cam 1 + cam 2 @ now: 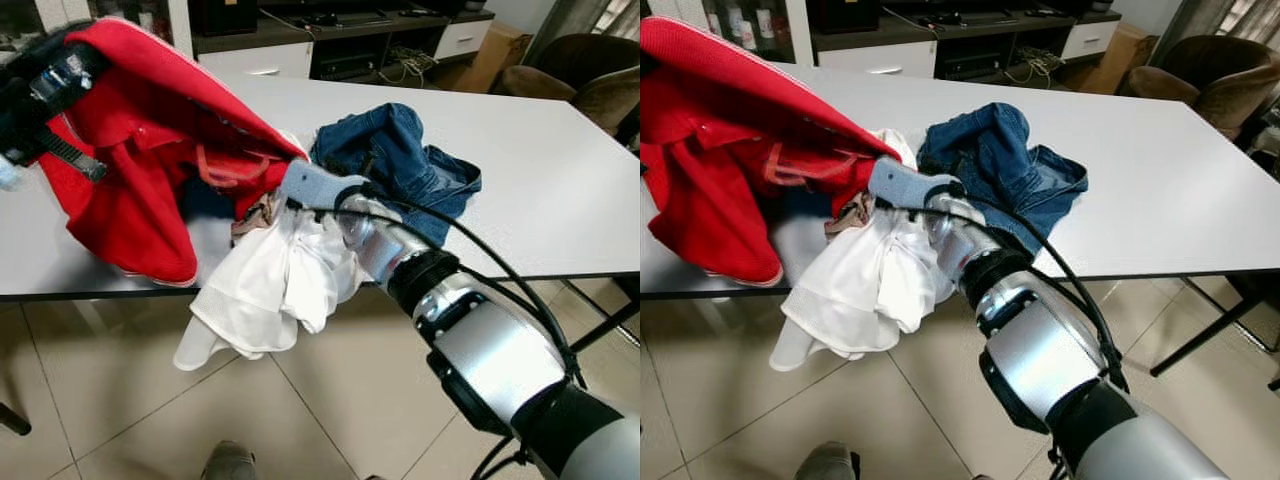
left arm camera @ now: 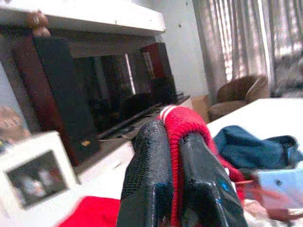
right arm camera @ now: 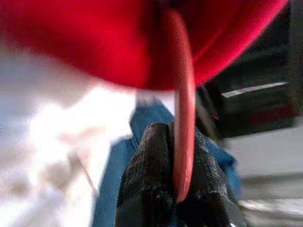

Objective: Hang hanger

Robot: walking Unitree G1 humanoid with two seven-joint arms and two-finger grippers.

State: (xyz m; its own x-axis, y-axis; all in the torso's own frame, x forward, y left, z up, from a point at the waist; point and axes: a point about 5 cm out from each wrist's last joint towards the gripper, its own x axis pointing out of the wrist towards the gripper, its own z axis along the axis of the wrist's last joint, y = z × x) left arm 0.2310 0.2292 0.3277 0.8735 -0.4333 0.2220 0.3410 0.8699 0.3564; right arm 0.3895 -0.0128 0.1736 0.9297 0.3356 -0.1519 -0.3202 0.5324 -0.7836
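Red garment (image 1: 130, 180) was pinched by its ribbed edge between the left gripper (image 2: 173, 184) fingers and held up over the white table (image 1: 560, 190). The right gripper (image 3: 177, 184) was clamped on the orange-red hanger (image 3: 183, 123) — the bar ran up from its fingers into the red cloth. Just beneath that gripper lay a white garment (image 1: 270, 290) draped over the table edge, blue jeans (image 1: 400, 165) beside it.

Red garment (image 1: 130, 170) — blue jeans (image 1: 400, 160) — white cloth (image 1: 270, 290), white table (image 1: 540, 180).

table (image 1: 560, 180) — sweater (image 1: 130, 160) left | shirt (image 1: 270, 280) over front edge | jeans (image 1: 410, 165) right
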